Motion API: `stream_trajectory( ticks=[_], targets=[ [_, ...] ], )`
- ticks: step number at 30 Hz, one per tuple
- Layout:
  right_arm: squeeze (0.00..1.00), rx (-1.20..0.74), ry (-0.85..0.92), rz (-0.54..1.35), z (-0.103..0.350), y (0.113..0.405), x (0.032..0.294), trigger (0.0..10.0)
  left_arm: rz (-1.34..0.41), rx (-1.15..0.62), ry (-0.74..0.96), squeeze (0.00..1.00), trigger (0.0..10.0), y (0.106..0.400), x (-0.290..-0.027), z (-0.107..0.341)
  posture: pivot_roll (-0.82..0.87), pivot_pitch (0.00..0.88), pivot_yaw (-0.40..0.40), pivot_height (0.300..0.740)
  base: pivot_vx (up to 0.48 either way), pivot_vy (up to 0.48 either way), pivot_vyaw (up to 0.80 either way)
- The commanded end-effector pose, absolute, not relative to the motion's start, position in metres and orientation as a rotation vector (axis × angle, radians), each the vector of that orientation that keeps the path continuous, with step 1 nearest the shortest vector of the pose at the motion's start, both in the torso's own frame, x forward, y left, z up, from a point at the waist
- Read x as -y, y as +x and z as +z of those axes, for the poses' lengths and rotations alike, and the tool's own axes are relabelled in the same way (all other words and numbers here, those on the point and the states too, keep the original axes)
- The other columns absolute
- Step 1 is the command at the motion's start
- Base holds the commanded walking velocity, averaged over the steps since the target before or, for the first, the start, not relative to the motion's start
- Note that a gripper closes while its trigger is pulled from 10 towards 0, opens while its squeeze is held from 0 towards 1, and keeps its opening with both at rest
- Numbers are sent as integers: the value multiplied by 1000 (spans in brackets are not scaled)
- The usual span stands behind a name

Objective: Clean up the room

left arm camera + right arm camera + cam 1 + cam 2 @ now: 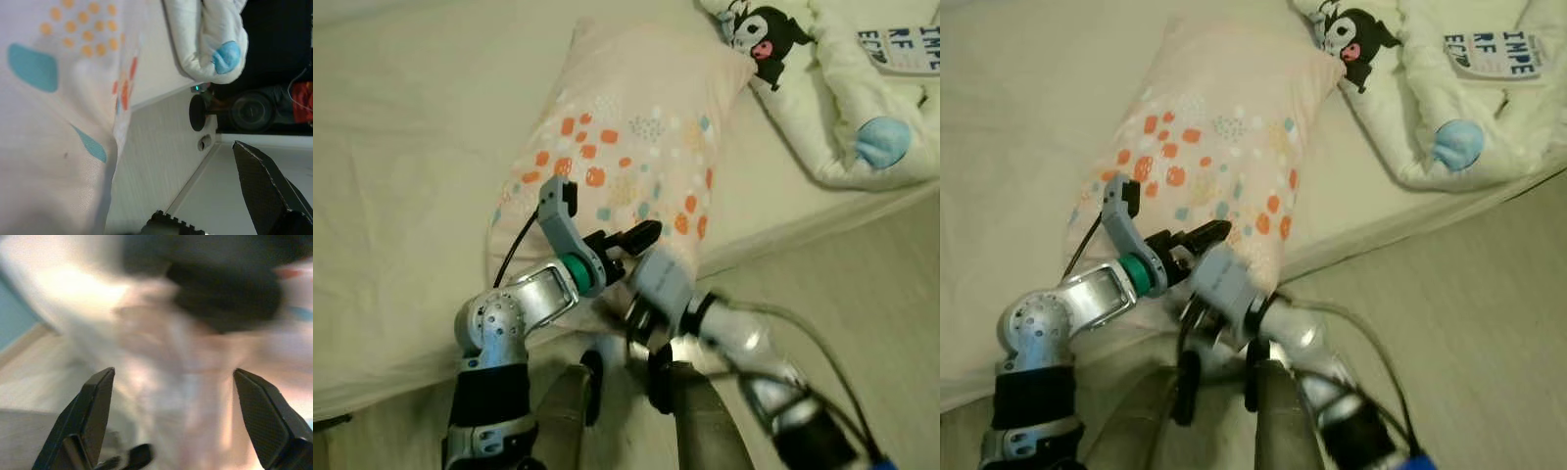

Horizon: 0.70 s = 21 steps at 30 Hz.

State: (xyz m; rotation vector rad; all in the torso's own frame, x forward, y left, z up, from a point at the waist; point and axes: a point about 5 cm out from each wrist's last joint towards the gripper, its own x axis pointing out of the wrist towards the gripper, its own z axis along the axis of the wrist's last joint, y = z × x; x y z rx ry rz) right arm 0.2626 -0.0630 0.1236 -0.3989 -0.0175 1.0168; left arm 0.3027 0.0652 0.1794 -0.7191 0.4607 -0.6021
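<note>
- Lying on the bed (401,147) in front of me is a pale pink pillow (626,147) dotted with orange and teal spots, its lower end hanging over the bed's near edge.
- I am reaching my left pincer (631,238) in against the pillow's lower end, close to that near edge; its black fingers (641,233) are pointing across the fabric, and in the left wrist view the fingers are standing apart, with the pillow cloth alongside them and not between them.
- I am bringing my right pincer (173,421) up to the same lower end of the pillow from below the bed's edge; in the right wrist view its two fingers (95,411) are spread wide, with blurred pinkish fabric in the gap, so it is released and grasping nothing.
- A white quilt (842,108) with a black cartoon figure (764,34) and a blue ball print (883,142) is lying at the bed's far right corner, just beside the pillow's upper end.
- The light floor (862,264) is running along the bed's right side.
</note>
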Motion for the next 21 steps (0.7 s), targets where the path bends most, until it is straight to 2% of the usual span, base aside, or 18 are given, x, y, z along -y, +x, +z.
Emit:
stream_trajectory(
  ticks=[1, 2, 4, 5, 9, 16, 17, 21],
  targets=[
    [0, 40, -414, 1003, 131, 260, 65, 10000, -616, -483, -726, 0, 10000, 299, -62, 174, -12, 345, 66, 740, 0, 0, 0],
    [0, 72, -464, 939, 140, 257, 75, 10000, -619, -479, -726, 0, 10000, 302, -59, 176, -22, 343, 63, 740, 0, 0, 0],
    [0, 65, -521, 930, 140, 254, 80, 10000, -619, -475, -727, 0, 10000, 303, -58, 177, -28, 342, 62, 740, 0, 0, 0],
    [0, 56, -580, 928, 138, 252, 85, 10000, -618, -475, -726, 0, 10000, 305, -57, 177, -28, 342, 62, 740, 0, 0, 0],
    [0, -31, -636, 859, 115, 254, 98, 10000, -627, -462, -737, 0, 10000, 308, -54, 181, -45, 341, 64, 740, 0, 0, 0],
    [0, -102, -598, 780, 94, 264, 97, 10000, -637, -453, -743, 0, 10000, 308, -52, 183, -33, 338, 72, 740, 0, 0, 0],
    [0, -89, -596, 687, 87, 277, 97, 10000, -643, -446, -748, 0, 10000, 307, -52, 186, -24, 335, 77, 740, 0, 0, 0],
    [0, -73, -610, 603, 82, 290, 98, 10000, -647, -439, -753, 0, 10000, 307, -53, 188, -21, 333, 81, 740, 0, 0, 0]
  ],
)
